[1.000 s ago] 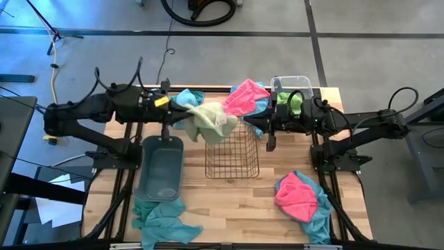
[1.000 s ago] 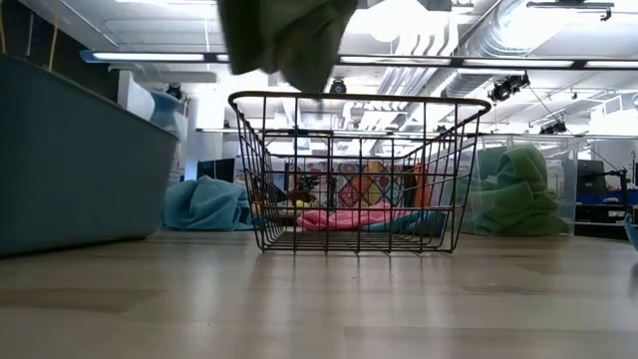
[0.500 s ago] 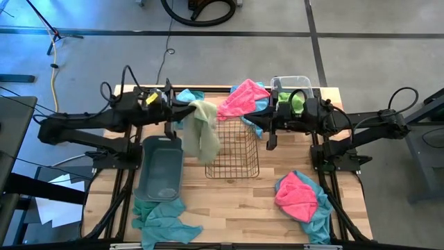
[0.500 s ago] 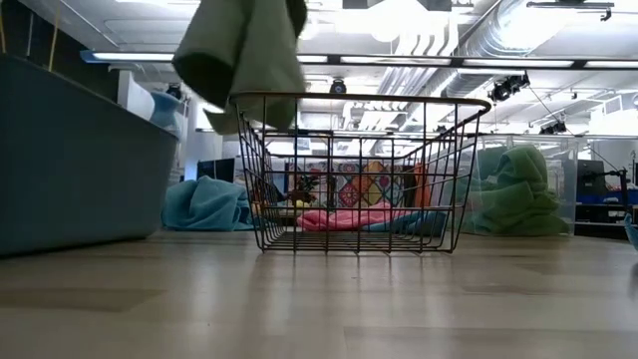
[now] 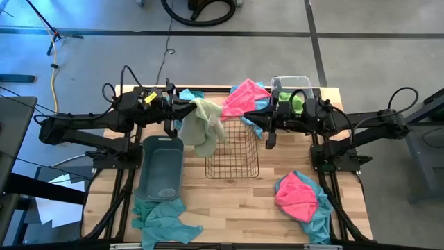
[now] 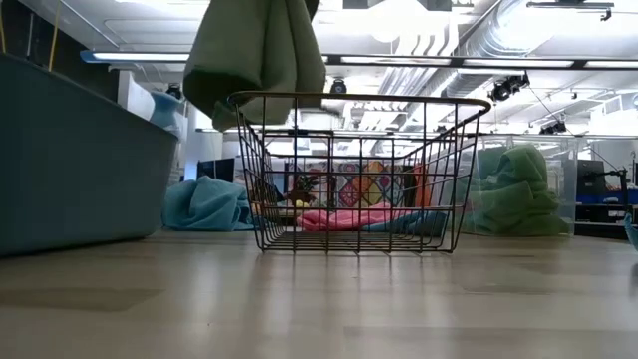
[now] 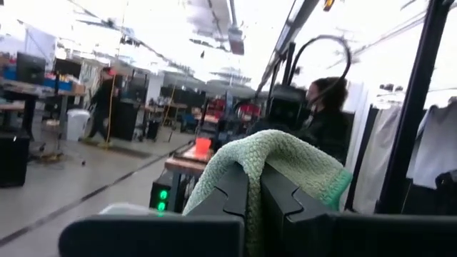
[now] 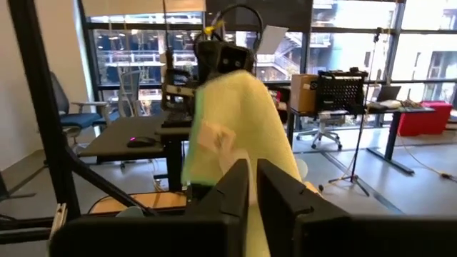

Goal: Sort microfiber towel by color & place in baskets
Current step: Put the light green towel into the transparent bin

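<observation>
While three baskets (image 5: pixel 232 150) stand visible, left gripper (image 5: pixel 186 111) clamps one green towel (image 5: pixel 205 125); right gripper (image 5: pixel 251 122) fingers together, contents unclear.

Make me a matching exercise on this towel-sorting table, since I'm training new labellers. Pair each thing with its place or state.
Things:
1 lime towel
2 wire basket
3 clear bin
4 tub

States:
A holds a green cloth
B mid-table, empty
C hangs from the left gripper, jaws shut
D grey-blue, left of the wire basket

Pairs: 1-C, 2-B, 3-A, 4-D
</observation>
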### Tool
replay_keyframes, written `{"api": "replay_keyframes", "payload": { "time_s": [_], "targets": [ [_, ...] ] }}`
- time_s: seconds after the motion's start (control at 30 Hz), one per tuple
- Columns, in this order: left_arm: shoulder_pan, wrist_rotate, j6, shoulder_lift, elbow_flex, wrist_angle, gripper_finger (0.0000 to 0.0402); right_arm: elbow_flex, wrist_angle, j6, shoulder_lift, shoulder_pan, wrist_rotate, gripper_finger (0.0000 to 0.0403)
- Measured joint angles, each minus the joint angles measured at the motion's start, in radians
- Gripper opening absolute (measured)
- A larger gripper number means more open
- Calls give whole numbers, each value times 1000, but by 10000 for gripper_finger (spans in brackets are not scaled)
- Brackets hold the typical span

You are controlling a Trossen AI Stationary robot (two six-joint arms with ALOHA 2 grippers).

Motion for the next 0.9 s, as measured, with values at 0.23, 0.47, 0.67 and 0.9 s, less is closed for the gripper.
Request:
{"api": "replay_keyframes", "payload": {
  "time_s": [0.23, 0.47, 0.67, 0.9],
  "targets": [
    [7, -1, -6, 0, 1, 7, 0, 1, -1, 90, 25, 0, 17, 136],
    [8, -2, -17, 0, 1, 54, 0, 1, 7, 183, 96, 0, 12, 262],
    [7, 52, -18, 0, 34, 53, 0, 1, 21, 181, 129, -11, 4, 301],
    [7, 57, -18, 0, 72, 52, 0, 1, 125, 106, 201, -40, 3, 305]
  ]
}}
